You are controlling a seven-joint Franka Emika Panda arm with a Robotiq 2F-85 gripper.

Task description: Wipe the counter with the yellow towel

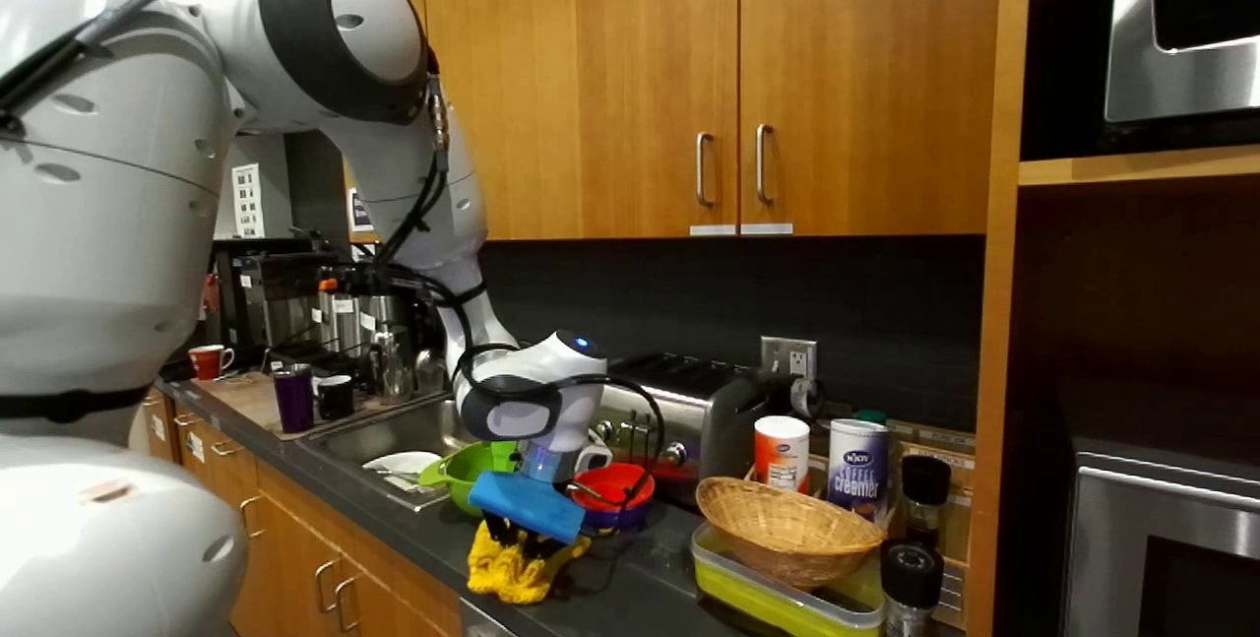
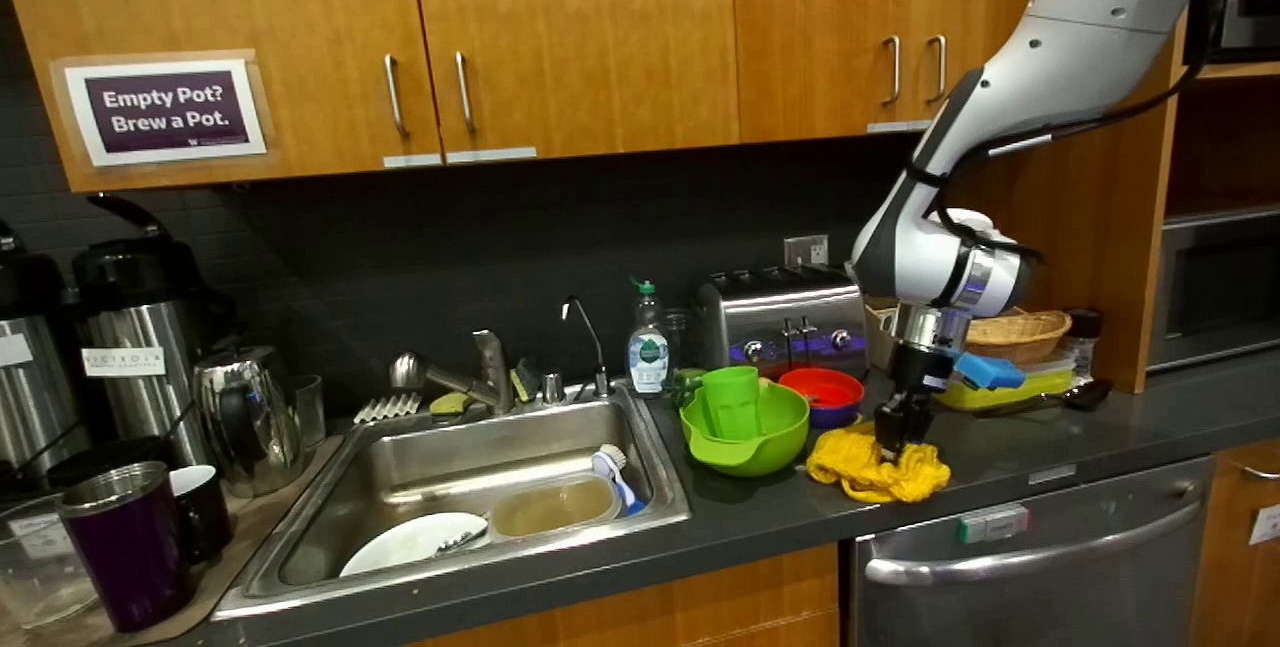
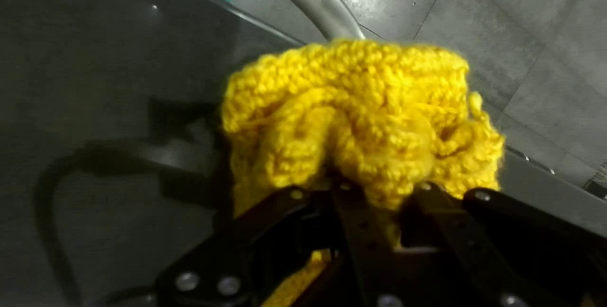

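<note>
Yellow towel clamped in its jaws, the gripper hangs low over the worktop, near the front edge. Close by, a green bowl holds a green cup; farther off, the sink holds a white dish. Wooden cabinets hang above; a toaster stands behind the bowl.

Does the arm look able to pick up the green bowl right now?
Probably not: the green bowl stands close by, but the pincer is clamped on the yellow towel and would likely need freeing first.
</note>
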